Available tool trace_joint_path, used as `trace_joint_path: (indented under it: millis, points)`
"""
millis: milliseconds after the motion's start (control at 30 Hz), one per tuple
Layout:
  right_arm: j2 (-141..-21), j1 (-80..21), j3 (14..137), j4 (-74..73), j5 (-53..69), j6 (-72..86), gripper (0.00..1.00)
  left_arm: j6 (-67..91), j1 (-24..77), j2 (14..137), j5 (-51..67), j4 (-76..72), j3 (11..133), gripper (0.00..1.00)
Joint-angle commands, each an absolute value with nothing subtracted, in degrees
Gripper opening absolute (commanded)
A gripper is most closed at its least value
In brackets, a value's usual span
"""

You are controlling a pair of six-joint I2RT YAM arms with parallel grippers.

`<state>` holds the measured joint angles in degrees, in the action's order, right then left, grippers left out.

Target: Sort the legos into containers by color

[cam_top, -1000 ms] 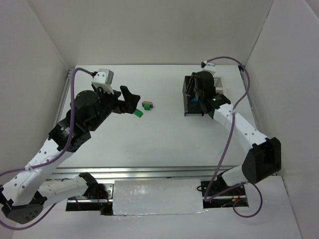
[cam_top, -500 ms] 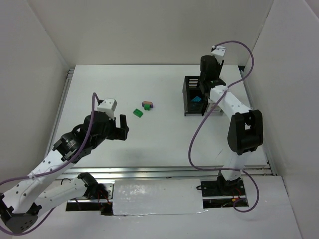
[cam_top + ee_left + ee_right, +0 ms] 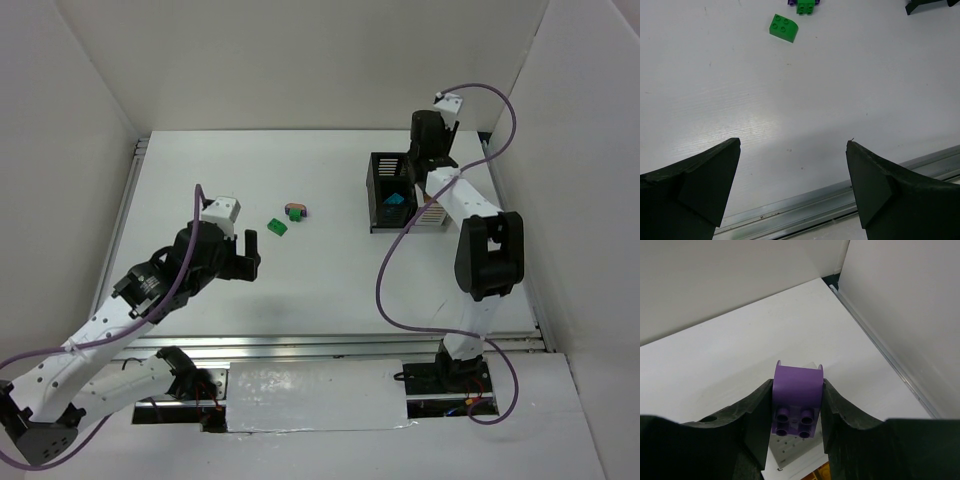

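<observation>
**A:** The right hand (image 3: 797,390) is pinching a purple brick (image 3: 796,407). One finger presses on each side of it, and its studs face the wrist camera.

**B:** And from overhead, that hand hangs above the far side of the containers (image 3: 385,185), with the brick raised off the desk (image 3: 250,170). A perforated white surface shows just beneath the brick.

**A:** A teal brick (image 3: 394,203) already sits inside the near black bin.

**B:** Over on the other side, the left hand (image 3: 793,141) is spread wide and holds nothing.

**A:** It's well above the desk. The green brick (image 3: 784,28) lies ahead of it, well apart from both fingertips and a touch left of the gap between them.

**B:** Just beyond that brick there's a small cluster of bricks (image 3: 296,211), cut off at the top edge of the wrist view.
</observation>
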<state>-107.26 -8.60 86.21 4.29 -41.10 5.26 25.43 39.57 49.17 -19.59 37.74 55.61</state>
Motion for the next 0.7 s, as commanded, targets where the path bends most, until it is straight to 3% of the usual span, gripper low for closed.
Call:
trace_joint_path:
  millis: [0, 167, 267, 333, 500, 667]
  points:
    - [-108.28, -7.74, 86.84, 6.24, -40.96, 6.33, 0.09, 23.91, 39.55, 49.74, -18.98, 36.21, 57.13, 1.0]
    - [-107.93, -7.74, 84.82, 7.12, -41.48, 6.68, 0.19, 23.91, 39.55, 50.36, -19.25, 36.39, 57.22, 0.99]
    - [-107.75, -7.65, 84.55, 7.38, -40.08, 6.68, 0.33, 23.73, 39.55, 50.36, -19.69, 36.39, 57.3, 0.99]
    - [-108.28, -7.65, 85.08, 6.77, -40.34, 6.94, 0.48, 23.73, 39.55, 50.27, -19.86, 36.39, 57.3, 1.0]
    - [-107.49, -7.65, 84.03, 6.94, -40.08, 7.56, 0.55, 23.64, 39.55, 50.45, -20.3, 36.65, 57.48, 1.0]
    - [-107.31, -7.65, 83.67, 6.86, -40.25, 7.65, 0.71, 23.73, 39.55, 50.27, -20.48, 36.83, 57.48, 0.99]
